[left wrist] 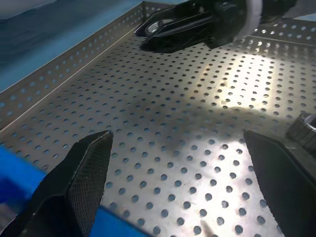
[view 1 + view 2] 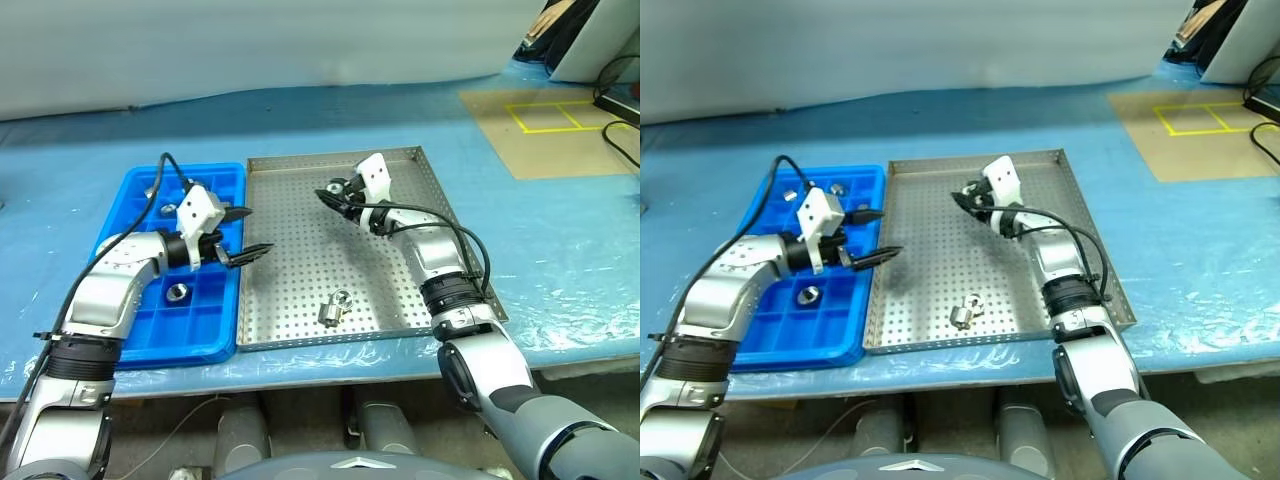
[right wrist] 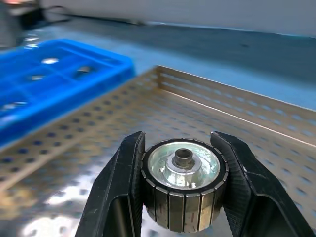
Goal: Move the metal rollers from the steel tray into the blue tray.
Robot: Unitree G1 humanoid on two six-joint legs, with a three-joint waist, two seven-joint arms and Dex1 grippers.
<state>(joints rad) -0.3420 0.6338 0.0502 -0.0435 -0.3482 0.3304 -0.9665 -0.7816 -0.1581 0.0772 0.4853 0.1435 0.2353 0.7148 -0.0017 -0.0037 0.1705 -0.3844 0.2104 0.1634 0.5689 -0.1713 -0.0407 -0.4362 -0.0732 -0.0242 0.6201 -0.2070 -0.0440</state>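
A roller [image 3: 181,190] is clenched between the fingers of the right pincer [image 2: 333,193], raised over the far part of the steel tray [image 2: 300,290]. Two more rollers [image 2: 335,309] are seen lying near the tray's near rim. The left pincer [image 2: 246,234] is spread wide, empty, at the border between the steel tray and the blue tray [image 2: 215,335]; several rollers [image 2: 177,293] are seated in the blue tray's compartments.
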